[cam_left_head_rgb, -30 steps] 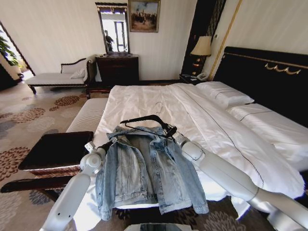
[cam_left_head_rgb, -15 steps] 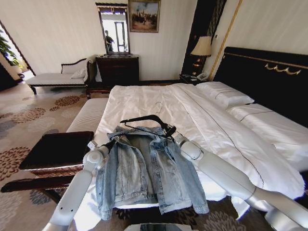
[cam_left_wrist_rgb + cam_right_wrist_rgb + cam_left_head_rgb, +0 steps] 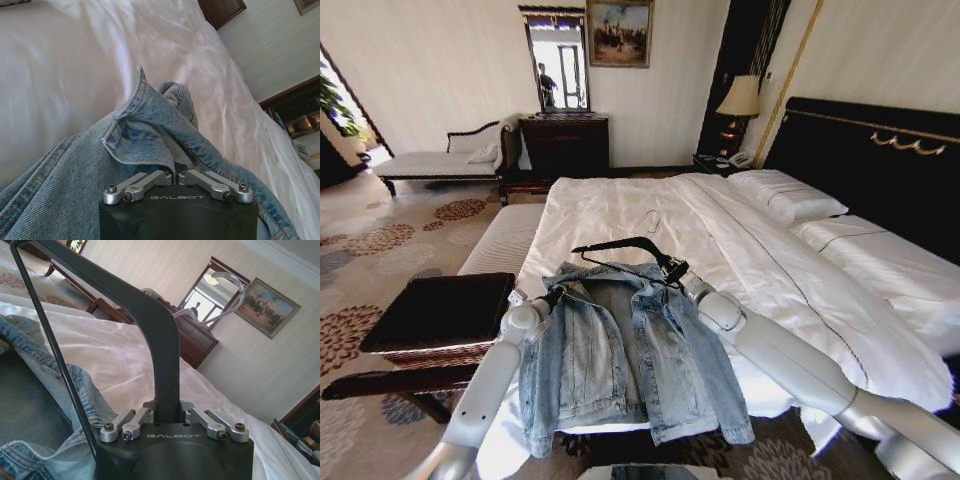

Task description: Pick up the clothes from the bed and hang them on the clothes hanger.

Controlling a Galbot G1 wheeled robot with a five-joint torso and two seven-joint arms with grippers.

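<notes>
Denim jacket (image 3: 625,350) collar clamped by left gripper (image 3: 176,176), hanger (image 3: 620,246) clamped by right gripper (image 3: 167,416) at 1 o'clock; left arm advanced, insertion pending.

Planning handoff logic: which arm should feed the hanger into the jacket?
Right. Its tool is shut on the clothes hanger, just above the jacket collar. The left tool is shut on the collar, holding it up.
</notes>
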